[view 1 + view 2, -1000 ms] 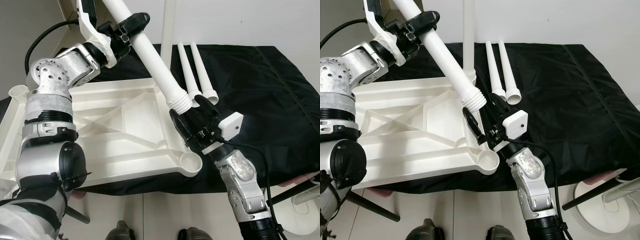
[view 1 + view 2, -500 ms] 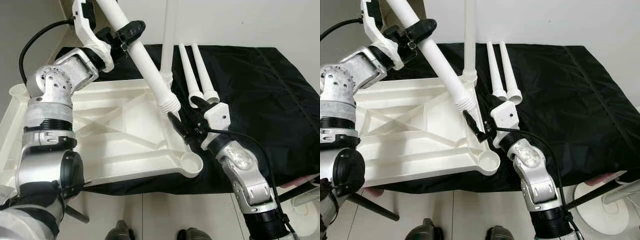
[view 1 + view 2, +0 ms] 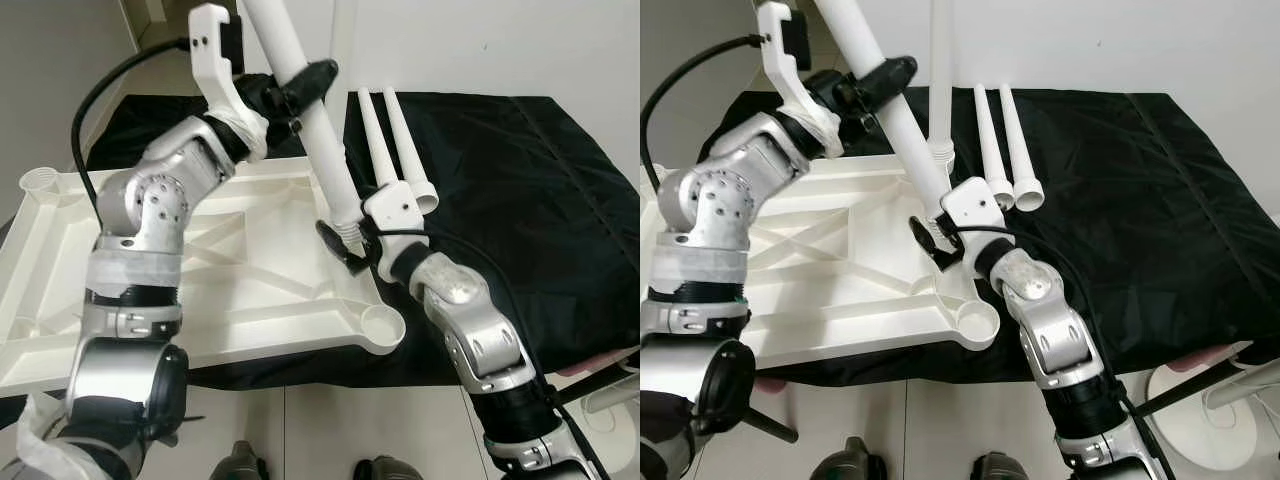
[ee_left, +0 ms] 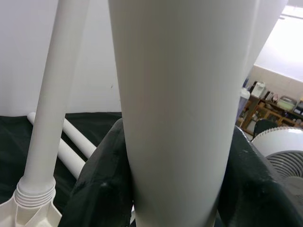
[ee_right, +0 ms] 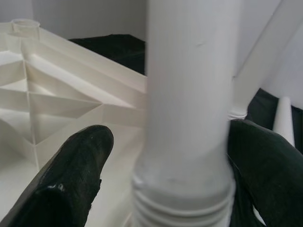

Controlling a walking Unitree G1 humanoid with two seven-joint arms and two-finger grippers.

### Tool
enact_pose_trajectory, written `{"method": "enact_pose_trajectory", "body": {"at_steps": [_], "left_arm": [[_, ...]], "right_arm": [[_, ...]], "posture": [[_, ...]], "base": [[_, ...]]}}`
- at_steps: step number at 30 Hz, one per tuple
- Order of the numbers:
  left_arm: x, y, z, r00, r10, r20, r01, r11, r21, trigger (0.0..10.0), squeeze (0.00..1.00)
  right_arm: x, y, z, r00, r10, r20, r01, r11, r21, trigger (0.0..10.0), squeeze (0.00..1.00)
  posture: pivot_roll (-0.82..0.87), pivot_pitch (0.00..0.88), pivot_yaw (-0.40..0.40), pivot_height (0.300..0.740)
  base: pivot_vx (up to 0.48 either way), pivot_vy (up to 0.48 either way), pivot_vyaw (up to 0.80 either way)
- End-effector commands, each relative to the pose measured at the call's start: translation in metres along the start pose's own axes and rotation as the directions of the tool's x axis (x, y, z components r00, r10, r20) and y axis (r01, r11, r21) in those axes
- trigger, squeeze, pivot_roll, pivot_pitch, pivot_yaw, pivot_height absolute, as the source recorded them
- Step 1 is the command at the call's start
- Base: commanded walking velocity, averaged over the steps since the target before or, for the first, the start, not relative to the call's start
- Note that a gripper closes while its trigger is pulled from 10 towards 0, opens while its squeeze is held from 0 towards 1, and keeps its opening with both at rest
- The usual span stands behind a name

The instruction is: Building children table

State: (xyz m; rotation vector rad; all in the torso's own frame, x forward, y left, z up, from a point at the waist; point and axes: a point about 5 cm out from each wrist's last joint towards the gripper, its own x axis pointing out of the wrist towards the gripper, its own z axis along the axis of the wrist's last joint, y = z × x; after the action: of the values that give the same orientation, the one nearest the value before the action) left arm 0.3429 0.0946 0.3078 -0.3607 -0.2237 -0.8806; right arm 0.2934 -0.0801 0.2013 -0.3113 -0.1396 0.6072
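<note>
No readable writing or brand marks on any part.

Tabletop [image 3: 200, 290]: white moulded plastic, lying upside down on black cloth [image 3: 520, 200], ribbed underside up with diagonal braces. Round leg sockets at corners; near-right socket [image 3: 382, 325] is open, far-left socket [image 3: 38, 181] too.

Held leg [image 3: 315, 130]: white tapered tube, tilted, threaded ribbed collar at its lower end, which sits over the tabletop's right edge, between the near and far corners. Can't tell if the thread end touches the tabletop.

Left gripper [image 3: 295, 92]: fingers closed around the held leg high on its shaft; wrist view shows both black fingers [image 4: 102, 184] pressed against the tube on either side.

Right gripper [image 3: 350, 245]: at the leg's lower end, just above the threaded collar. Fingers straddle the tube; one finger [image 5: 265, 165] sits against it, the other [image 5: 71, 165] stands off with a visible gap, so partly open, not clamped.

Second leg [image 3: 938, 70]: upright, seated at the far-right corner of the tabletop.

Two spare legs [image 3: 390, 140]: lying side by side on the cloth beyond the right gripper, wide ends toward the robot.
</note>
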Motion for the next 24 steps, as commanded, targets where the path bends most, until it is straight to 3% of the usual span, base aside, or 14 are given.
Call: {"method": "enact_pose_trajectory", "body": {"at_steps": [1, 13, 24], "left_arm": [[0.001, -0.006, 0.005, 1.0, -0.009, 0.026, 0.008, 0.999, 0.042, 10.0, 0.0], [0.005, -0.03, -0.01, 0.999, -0.03, 0.036, 0.026, 0.995, 0.092, 10.0, 0.0], [0.005, -0.033, -0.012, 0.999, -0.026, 0.037, 0.023, 0.995, 0.093, 10.0, 0.0]], "right_arm": [[0.003, 0.001, -0.001, 1.0, 0.0, -0.025, 0.0, 1.0, 0.001, 10.0, 0.0], [0.03, 0.0, 0.012, 0.999, -0.03, -0.045, 0.029, 0.999, -0.021, 10.0, 0.0], [0.038, 0.001, 0.014, 0.998, -0.015, -0.057, 0.012, 0.998, -0.063, 10.0, 0.0]], "posture": [[-0.03, 0.0, 0.021, 0.74], [-0.03, 0.0, 0.016, 0.74], [-0.02, 0.0, 0.01, 0.74]], "base": [[0.0, 0.0, 0.0], [0.0, 0.0, 0.0], [0.0, 0.0, 0.0]]}}
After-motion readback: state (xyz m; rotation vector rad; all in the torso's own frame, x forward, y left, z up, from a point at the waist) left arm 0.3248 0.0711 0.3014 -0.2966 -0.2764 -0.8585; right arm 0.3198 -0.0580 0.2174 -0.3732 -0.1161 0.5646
